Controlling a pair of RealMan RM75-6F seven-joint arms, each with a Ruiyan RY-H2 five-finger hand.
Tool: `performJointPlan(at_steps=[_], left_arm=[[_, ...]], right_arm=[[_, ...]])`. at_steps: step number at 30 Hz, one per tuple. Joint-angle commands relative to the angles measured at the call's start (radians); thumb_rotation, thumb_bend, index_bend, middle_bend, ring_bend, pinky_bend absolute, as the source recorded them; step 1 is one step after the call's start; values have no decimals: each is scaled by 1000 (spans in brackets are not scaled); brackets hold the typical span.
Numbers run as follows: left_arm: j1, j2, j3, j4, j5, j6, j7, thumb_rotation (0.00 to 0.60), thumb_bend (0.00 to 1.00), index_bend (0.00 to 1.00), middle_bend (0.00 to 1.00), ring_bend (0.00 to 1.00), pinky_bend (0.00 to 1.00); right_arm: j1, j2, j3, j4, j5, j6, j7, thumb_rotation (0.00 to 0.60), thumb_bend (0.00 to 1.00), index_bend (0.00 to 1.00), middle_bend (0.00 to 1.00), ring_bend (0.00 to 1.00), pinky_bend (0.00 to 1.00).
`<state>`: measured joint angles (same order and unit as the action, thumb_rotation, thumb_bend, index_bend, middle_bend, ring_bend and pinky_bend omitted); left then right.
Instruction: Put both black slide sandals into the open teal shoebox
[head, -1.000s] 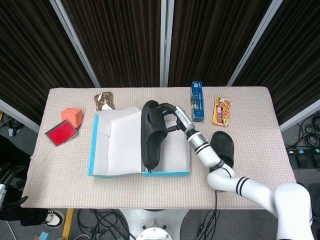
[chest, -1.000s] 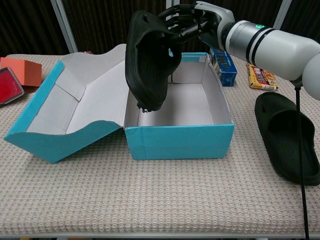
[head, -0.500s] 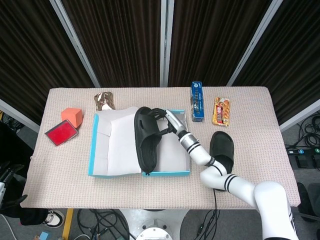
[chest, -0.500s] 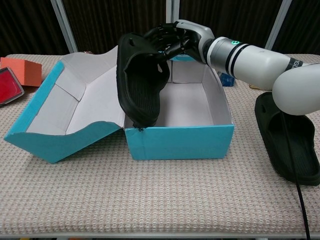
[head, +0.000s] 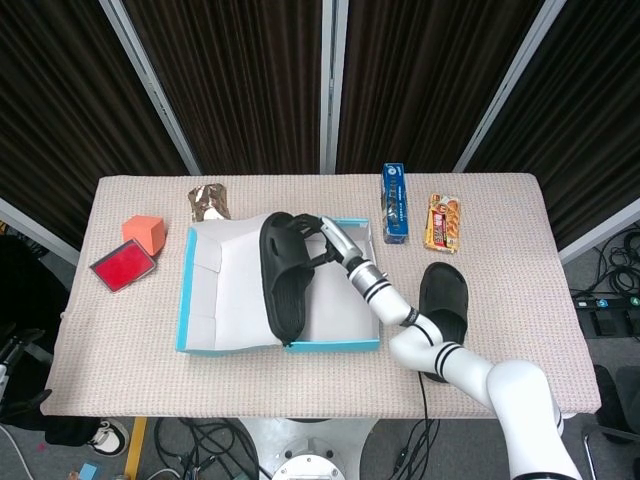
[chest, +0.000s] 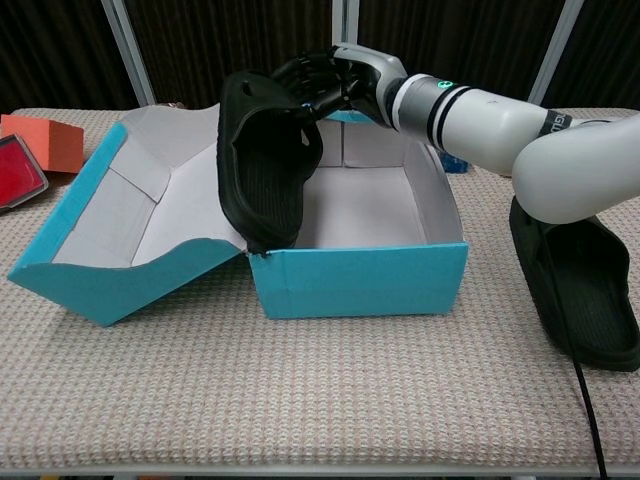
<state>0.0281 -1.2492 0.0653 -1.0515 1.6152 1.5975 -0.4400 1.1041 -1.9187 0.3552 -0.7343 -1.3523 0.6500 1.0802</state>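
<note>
Sandal (chest: 262, 160), gripped by the right hand (chest: 325, 80), shows its ribbed sole only in chest view.

The right arm (chest: 520, 130) reaches in from the right side, stretched leftward and slightly up, its white forearm ending in a silver wrist with dark bands. The right hand (chest: 325, 82) is raised and turned sideways, its black fingers (head: 318, 243) curled around the strap end of a sandal (chest: 262, 160), which it holds hanging heel-down. In the head view the arm runs diagonally from the lower right to the hand. The left hand shows only in the head view
</note>
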Motion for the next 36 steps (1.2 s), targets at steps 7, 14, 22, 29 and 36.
performJointPlan(at_steps=[7, 14, 22, 29, 36], left_arm=[[-4, -3, 0, 6, -1, -10, -3, 600, 0, 169, 186, 51, 98], [-6, -7, 1, 11, 1, -11, -5, 600, 0, 169, 186, 51, 98], [-6, -11, 4, 14, 2, -13, -2, 600, 0, 169, 186, 51, 98], [-8, -9, 4, 13, 2, -17, 0, 600, 0, 169, 186, 51, 98], [-10, -10, 4, 14, 0, -22, -2, 600, 0, 169, 186, 51, 98]], right_arm=[[13, -39, -33, 74, -22, -5, 30, 600, 118, 577, 513, 248, 304], [-8, -59, -82, 117, -55, 26, 19, 600, 126, 578, 513, 248, 304], [-10, -79, -118, 176, -78, 39, -10, 600, 142, 578, 513, 248, 305], [-4, -104, -146, 231, -94, 31, -36, 600, 148, 578, 513, 248, 305], [4, -122, -158, 268, -99, 30, -52, 600, 168, 577, 510, 248, 308]])
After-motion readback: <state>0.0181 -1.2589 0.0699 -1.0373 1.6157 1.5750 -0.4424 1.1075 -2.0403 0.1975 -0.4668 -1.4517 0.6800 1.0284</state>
